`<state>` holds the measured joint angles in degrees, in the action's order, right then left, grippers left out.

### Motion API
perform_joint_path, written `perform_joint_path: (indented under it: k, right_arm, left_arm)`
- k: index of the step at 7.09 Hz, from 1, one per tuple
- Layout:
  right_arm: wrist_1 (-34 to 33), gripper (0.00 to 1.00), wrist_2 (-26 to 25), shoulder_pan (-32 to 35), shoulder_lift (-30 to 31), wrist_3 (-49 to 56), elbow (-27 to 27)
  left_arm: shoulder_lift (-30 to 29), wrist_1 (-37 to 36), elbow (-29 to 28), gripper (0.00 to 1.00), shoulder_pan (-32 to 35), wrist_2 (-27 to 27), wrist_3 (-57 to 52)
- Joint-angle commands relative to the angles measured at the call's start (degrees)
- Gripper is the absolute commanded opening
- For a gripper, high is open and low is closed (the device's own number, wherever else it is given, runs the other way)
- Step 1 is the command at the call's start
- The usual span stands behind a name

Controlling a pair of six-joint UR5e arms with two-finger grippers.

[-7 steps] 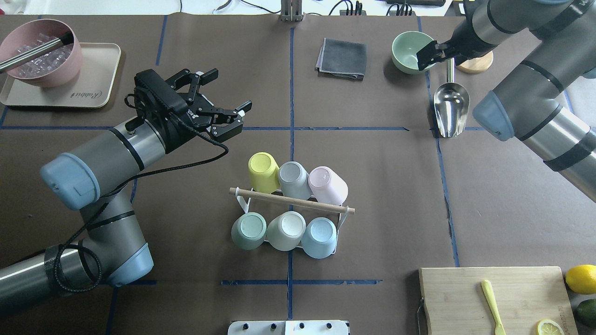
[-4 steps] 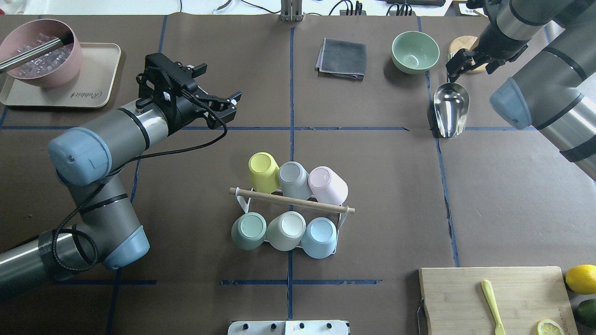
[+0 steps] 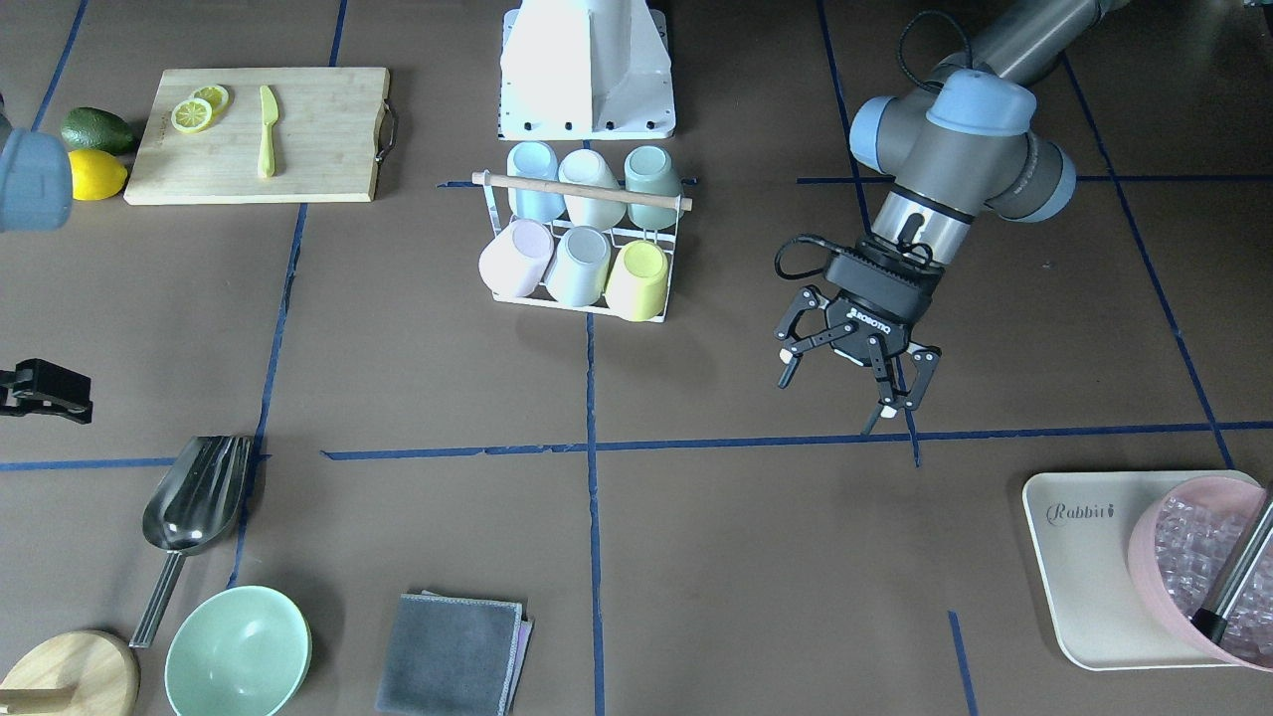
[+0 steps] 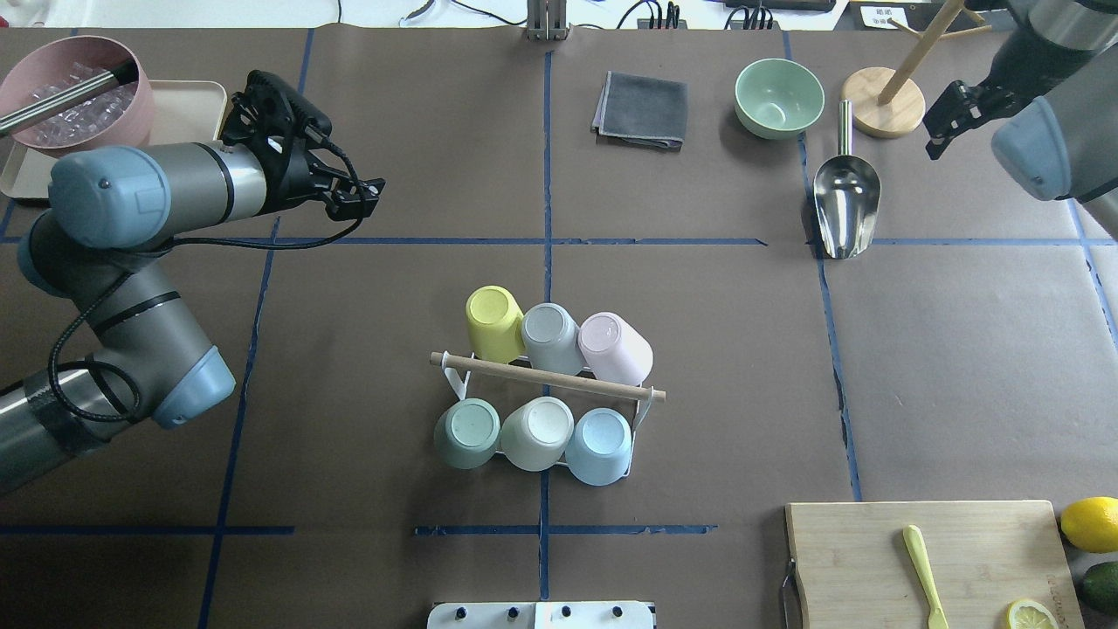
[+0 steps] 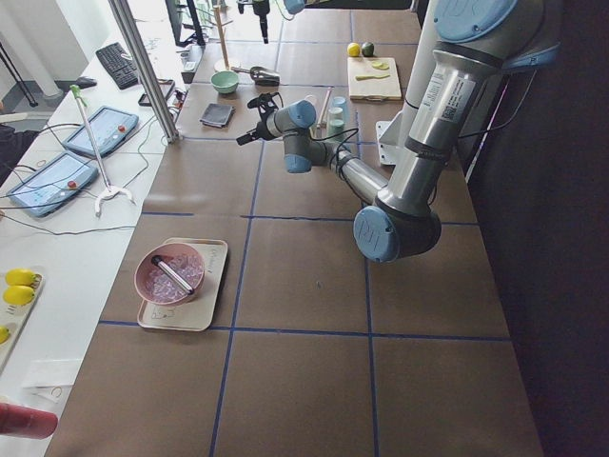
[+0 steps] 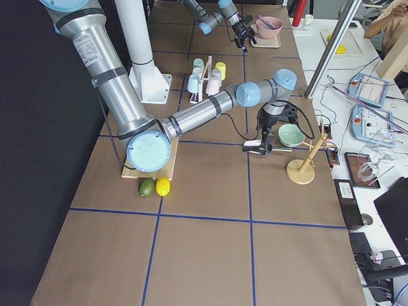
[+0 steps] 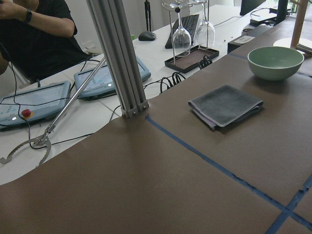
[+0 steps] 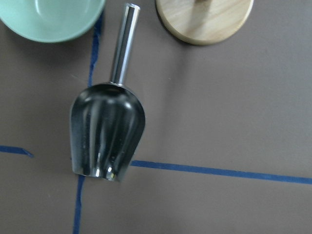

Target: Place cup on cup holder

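The cup holder (image 4: 546, 377), a white wire rack with a wooden rod handle, stands mid-table and also shows in the front-facing view (image 3: 582, 190). Several pastel cups sit upside down on it in two rows, among them a yellow cup (image 4: 491, 319), a pink cup (image 4: 616, 348) and a blue cup (image 4: 599, 445). My left gripper (image 3: 850, 398) is open and empty, well to the rack's far left above the table (image 4: 362, 196). My right gripper (image 4: 948, 118) hovers at the far right near the scoop; its jaws are open. Neither wrist view shows fingers.
A green bowl (image 4: 777, 96), a metal scoop (image 4: 845, 205), a grey cloth (image 4: 642, 109) and a wooden stand (image 4: 891, 109) lie along the far side. A pink bowl of ice (image 4: 74, 100) sits on a tray (image 4: 188, 157). A cutting board (image 4: 873, 559) is near right.
My left arm has swung left and back, away from the rack, its gripper still open. My right arm has moved right, away from the green bowl. The cups and rack have not moved.
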<state>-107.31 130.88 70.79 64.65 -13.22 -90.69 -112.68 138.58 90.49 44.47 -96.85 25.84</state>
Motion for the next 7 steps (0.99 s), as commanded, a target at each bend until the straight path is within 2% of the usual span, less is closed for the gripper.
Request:
perform_joint_path:
  k: [1,2,3,4,6,7]
  right_arm:
    - [-4.92,1.0,1.3,4.86,3.79,9.16,-0.01]
    - [-4.67,1.0,3.92,5.66,6.16,9.26,0.16]
    - [-3.27,1.0,5.86,6.45,10.01,9.7,0.25]
    - [-2.48,1.0,5.97,7.85,12.4,9.97,0.25]
    - [5.83,1.0,5.79,11.02,19.85,12.07,-0.45]
    - [11.19,1.0,5.36,11.81,24.07,11.64,-1.5]
  left_arm:
    - [-0.17,-10.81,-1.46,1.0,3.77,-11.55,0.0]
    - [-0.08,-12.96,-1.46,1.0,4.91,-15.78,0.0]
    - [-0.34,-18.2,-0.15,1.0,7.1,-21.48,0.08]
    - [0.0,-25.91,4.38,1.0,7.73,-23.62,0.09]
    - [0.27,-43.74,11.87,1.0,9.65,-25.65,-0.26]
    - [0.27,-47.22,12.68,1.0,11.41,-27.23,-0.7]
